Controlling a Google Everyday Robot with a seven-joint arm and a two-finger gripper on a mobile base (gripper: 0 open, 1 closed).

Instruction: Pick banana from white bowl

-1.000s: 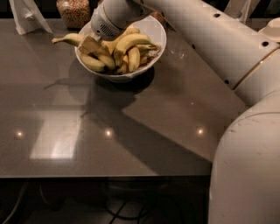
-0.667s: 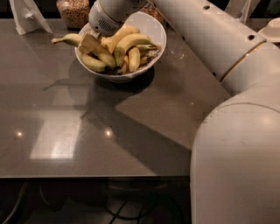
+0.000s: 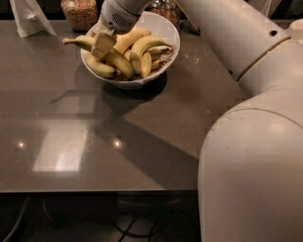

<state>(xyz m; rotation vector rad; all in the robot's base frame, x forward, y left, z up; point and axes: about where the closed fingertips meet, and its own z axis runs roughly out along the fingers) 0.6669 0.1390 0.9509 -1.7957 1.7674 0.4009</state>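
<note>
The white bowl (image 3: 165,33) stands at the back of the dark table and holds several yellow bananas. The long slim banana (image 3: 78,42) lies across the bowl's left rim, with its thin stem pointing left beyond the rim. My gripper (image 3: 102,45) reaches down from the white arm and sits right on this banana, over the left side of the bowl. Shorter, stubbier bananas (image 3: 142,47) are bunched in the middle of the bowl. The gripper hides the long banana's middle part.
A glass jar of grains (image 3: 79,12) stands behind the bowl on the left, and another jar (image 3: 165,7) stands behind it. A white stand (image 3: 31,16) is at the back left corner. My white arm (image 3: 246,132) fills the right side of the view.
The arm's lower part has swung closer and fills more of the right side. The gripper stays on the long banana at the bowl's left side, shifted slightly right.
</note>
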